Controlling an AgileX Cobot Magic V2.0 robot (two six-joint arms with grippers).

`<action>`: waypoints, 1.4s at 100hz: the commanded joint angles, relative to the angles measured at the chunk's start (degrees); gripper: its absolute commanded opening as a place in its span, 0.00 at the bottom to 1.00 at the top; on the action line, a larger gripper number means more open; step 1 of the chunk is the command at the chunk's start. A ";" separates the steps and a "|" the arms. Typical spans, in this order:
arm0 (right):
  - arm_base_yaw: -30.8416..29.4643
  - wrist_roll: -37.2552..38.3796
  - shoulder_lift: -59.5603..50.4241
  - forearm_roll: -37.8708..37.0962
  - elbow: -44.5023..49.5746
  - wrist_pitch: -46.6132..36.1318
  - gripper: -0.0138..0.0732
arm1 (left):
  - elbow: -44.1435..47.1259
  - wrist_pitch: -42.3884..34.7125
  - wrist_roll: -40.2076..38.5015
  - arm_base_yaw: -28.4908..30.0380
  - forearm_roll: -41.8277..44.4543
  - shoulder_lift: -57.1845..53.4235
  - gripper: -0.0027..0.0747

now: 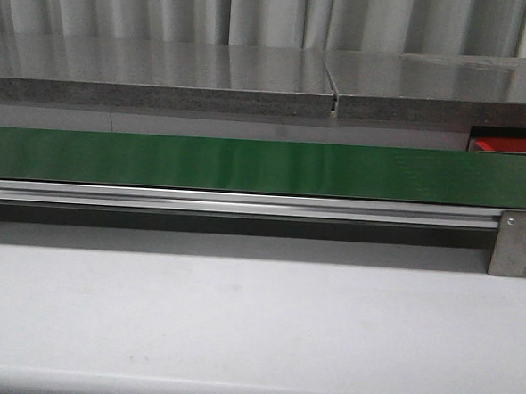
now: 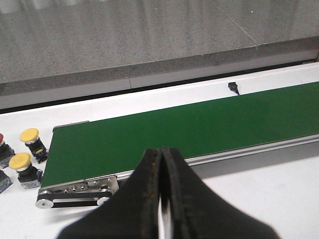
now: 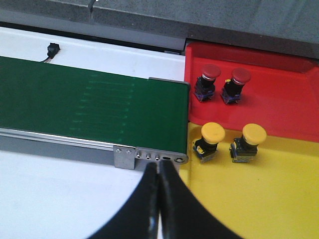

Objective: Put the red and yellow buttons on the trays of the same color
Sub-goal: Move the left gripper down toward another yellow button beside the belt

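Observation:
In the right wrist view a red tray (image 3: 279,99) holds two red buttons (image 3: 210,72) (image 3: 240,76). Against it lies a yellow tray (image 3: 259,199) with two yellow buttons (image 3: 213,132) (image 3: 253,133). My right gripper (image 3: 159,164) is shut on nothing, above the table by the belt's end bracket. The left wrist view shows two more yellow buttons (image 2: 29,134) (image 2: 20,160) standing on the white table past the belt's other end, with a red cap (image 2: 1,138) cut off at the frame edge. My left gripper (image 2: 162,149) is shut and empty. Neither gripper appears in the front view, which shows only the red tray's corner (image 1: 503,146).
The long green belt (image 1: 247,165) (image 3: 89,109) (image 2: 199,129) runs across the table on an aluminium rail (image 1: 245,203) with a steel bracket (image 1: 515,241). A small black sensor (image 2: 233,86) sits behind the belt. A grey stone ledge (image 1: 163,75) runs along the back.

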 commanded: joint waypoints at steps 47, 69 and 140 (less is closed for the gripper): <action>0.15 0.05 -0.16 -0.82 -1.50 -4.15 0.02 | -1.33 -9.27 -16.66 -0.44 11.64 5.65 0.01; 0.15 0.05 -0.16 -0.82 -1.50 -4.15 0.02 | -2.97 -11.87 -18.67 -0.20 15.33 15.42 0.01; 0.15 0.05 -0.16 -0.82 -1.50 -4.09 0.02 | -24.68 -5.36 -21.02 22.23 5.62 50.96 0.17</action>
